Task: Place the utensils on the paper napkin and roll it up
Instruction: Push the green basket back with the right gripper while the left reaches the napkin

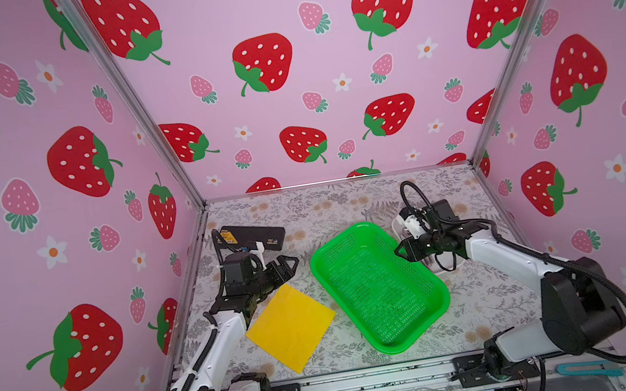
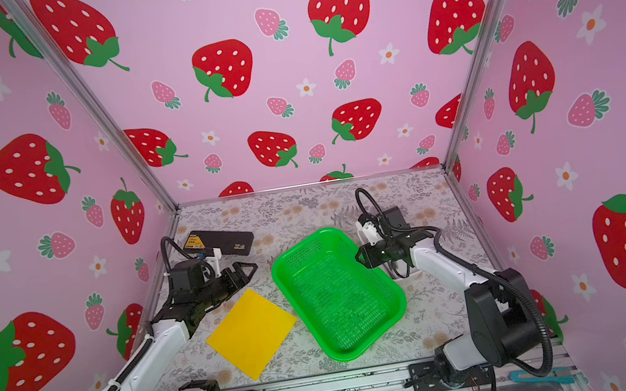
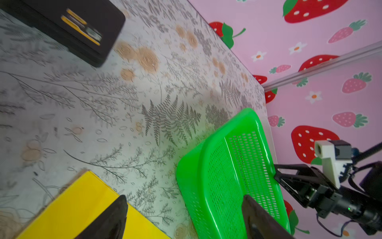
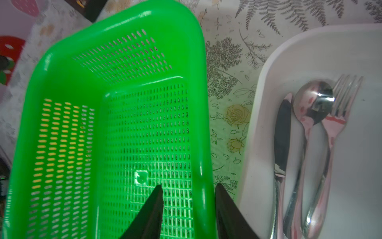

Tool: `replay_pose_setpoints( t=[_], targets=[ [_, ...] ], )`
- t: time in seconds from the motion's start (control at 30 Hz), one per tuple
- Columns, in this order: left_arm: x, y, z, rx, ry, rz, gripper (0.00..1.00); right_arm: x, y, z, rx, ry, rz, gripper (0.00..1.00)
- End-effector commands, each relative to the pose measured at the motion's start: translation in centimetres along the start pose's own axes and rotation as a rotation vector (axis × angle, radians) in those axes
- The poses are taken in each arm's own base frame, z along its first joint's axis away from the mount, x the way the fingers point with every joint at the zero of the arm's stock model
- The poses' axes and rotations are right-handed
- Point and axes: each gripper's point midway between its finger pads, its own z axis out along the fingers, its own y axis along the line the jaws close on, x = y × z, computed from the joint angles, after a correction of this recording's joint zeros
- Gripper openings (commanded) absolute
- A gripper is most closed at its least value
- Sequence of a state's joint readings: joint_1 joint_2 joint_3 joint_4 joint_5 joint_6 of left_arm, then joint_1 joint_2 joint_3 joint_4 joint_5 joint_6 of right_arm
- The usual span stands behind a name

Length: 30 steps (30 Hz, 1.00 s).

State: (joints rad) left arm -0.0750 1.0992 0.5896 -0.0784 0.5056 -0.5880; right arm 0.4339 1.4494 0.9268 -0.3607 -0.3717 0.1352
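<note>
The yellow paper napkin (image 1: 291, 328) (image 2: 252, 334) (image 3: 78, 207) lies flat on the table at the front left. The utensils, a knife (image 4: 282, 134), a spoon (image 4: 312, 103) and a fork (image 4: 341, 107), lie side by side in a white dish (image 4: 268, 82); in both top views my right arm hides them. My right gripper (image 1: 400, 253) (image 2: 359, 259) (image 4: 188, 186) straddles the right rim of the empty green basket (image 1: 379, 287) (image 4: 124, 103), jaws narrowed, with a gap still showing on the inner side. My left gripper (image 1: 291, 266) (image 2: 253, 268) (image 3: 184, 197) hangs open and empty between napkin and basket.
A black box (image 1: 254, 234) (image 3: 72, 27) with a yellow label lies at the back left. The white dish (image 1: 446, 262) sits right of the basket, under my right arm. Pink strawberry walls enclose the table on three sides.
</note>
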Motion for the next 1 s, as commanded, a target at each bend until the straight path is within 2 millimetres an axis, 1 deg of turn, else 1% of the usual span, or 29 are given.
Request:
replay_pose_setpoints(
  t=[0.0, 0.17, 0.27, 0.43, 0.5, 0.6, 0.7, 0.73, 0.87, 0.97],
  targets=[
    [0.5, -0.9, -0.4, -0.002, 0.029, 0.014, 0.88, 2.0, -0.3, 0.4, 0.05, 0.121, -0.027, 0.34],
    [0.5, -1.0, -0.2, -0.011, 0.028, 0.026, 0.88, 1.3, 0.9, 0.8, 0.028, 0.109, -0.05, 0.25],
    [0.6, -1.0, -0.1, -0.02, 0.042, 0.03, 0.88, 0.5, 1.1, 1.1, 0.035, 0.081, -0.02, 0.16],
    [0.2, -0.9, -0.3, -0.045, 0.036, 0.035, 0.87, -1.9, -0.1, 1.4, 0.122, 0.014, 0.066, 0.1],
    [-0.1, -0.6, -0.5, -0.071, 0.025, 0.041, 0.88, -3.1, -0.9, 1.7, 0.164, -0.022, 0.101, 0.08],
    [-0.5, 0.0, -0.9, -0.125, 0.005, 0.044, 0.88, -4.3, -2.0, 2.5, 0.215, -0.041, 0.144, 0.05],
    [-0.8, 0.7, -1.4, -0.176, -0.014, 0.046, 0.88, -6.2, -2.7, 3.5, 0.239, -0.055, 0.189, 0.04],
    [-0.9, 1.0, -1.5, -0.195, -0.019, 0.044, 0.88, -7.5, -3.0, 3.9, 0.245, -0.088, 0.212, 0.03],
    [-0.8, 2.0, -1.7, -0.253, -0.016, 0.026, 0.89, -11.1, -4.0, 5.7, 0.273, -0.128, 0.317, 0.02],
    [-0.4, 2.7, -1.8, -0.286, 0.003, 0.023, 0.91, -13.4, -4.1, 7.1, 0.253, -0.172, 0.371, 0.01]
  ],
)
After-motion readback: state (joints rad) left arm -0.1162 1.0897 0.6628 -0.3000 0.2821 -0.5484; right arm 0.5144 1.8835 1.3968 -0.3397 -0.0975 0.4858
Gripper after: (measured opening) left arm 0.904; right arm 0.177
